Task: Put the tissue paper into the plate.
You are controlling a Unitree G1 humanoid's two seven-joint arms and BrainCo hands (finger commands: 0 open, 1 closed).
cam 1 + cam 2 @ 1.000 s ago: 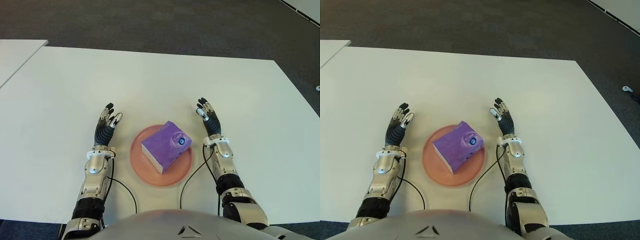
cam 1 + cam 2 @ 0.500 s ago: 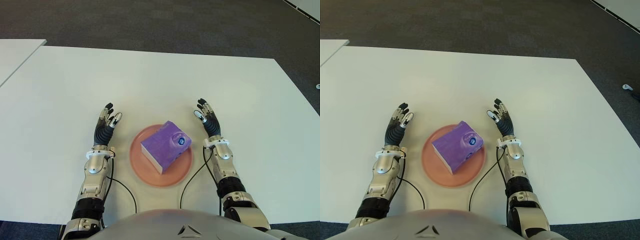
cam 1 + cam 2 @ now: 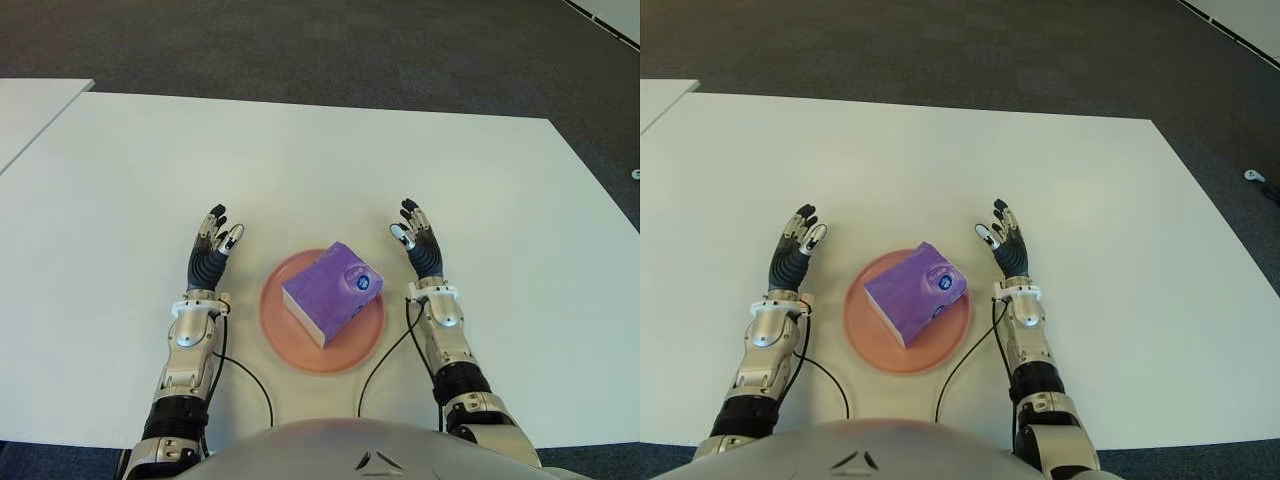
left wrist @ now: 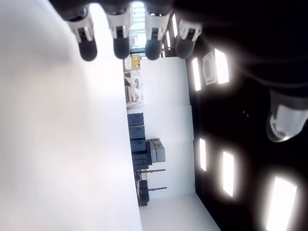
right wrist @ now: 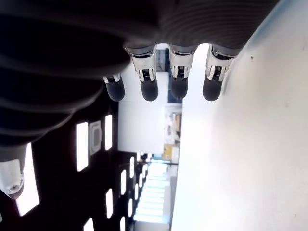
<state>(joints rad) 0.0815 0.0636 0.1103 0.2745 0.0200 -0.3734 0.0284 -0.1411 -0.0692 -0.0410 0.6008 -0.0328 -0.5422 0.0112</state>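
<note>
Purple tissue pack [image 3: 332, 291] lying tilted in pink plate [image 3: 280, 340], one corner reaching toward plate's rim. Left hand [image 3: 212, 255] just off plate's left edge, fingers straight, apart, empty. Right hand [image 3: 421, 250] just off right edge, fingers likewise spread, holding nothing. Wide bare white table [image 3: 330, 160] beyond both hands, far edge well apart.

The purple tissue pack [image 3: 332, 291] hides the middle of the plate [image 3: 288, 352]. The counter [image 3: 300, 160] is cut off at its left edge, and the robot's body covers its near edge.
</note>
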